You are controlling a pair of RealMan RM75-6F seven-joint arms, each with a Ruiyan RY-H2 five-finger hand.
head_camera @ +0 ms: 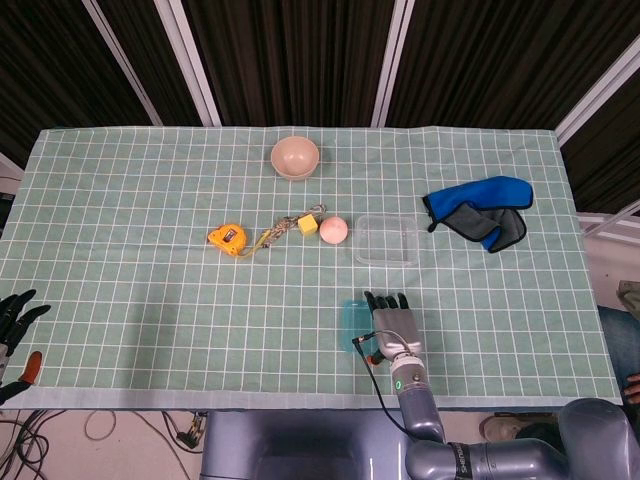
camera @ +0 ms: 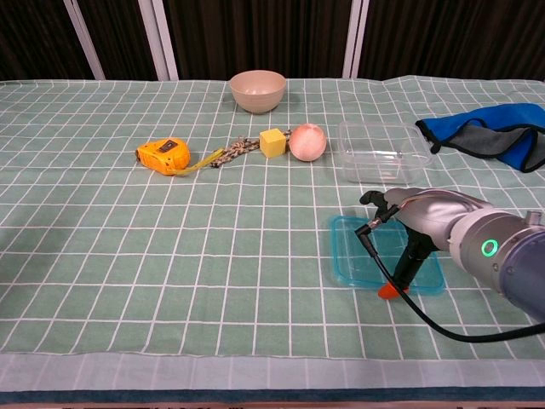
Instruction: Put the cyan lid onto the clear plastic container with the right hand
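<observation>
The cyan lid (camera: pixel 356 257) is just lifting off the checked cloth, and in the head view only its left strip (head_camera: pixel 352 319) shows beside my right hand (head_camera: pixel 391 322). My right hand (camera: pixel 423 218) is palm-down over the lid's right half with its fingers stretched out. Its thumb points down, and the orange tip touches the lid's near edge. It grips the lid. The clear plastic container (head_camera: pixel 386 240) stands open, a short way beyond the hand (camera: pixel 381 150). My left hand (head_camera: pixel 14 318) hangs off the table's left edge, fingers apart and empty.
A pink ball (camera: pixel 307 141), a yellow cube (camera: pixel 272 142), a rope piece and an orange tape measure (camera: pixel 164 156) lie in a row left of the container. A beige bowl (camera: pixel 257 90) stands at the back. A blue and grey cloth (camera: pixel 494 134) lies to the right.
</observation>
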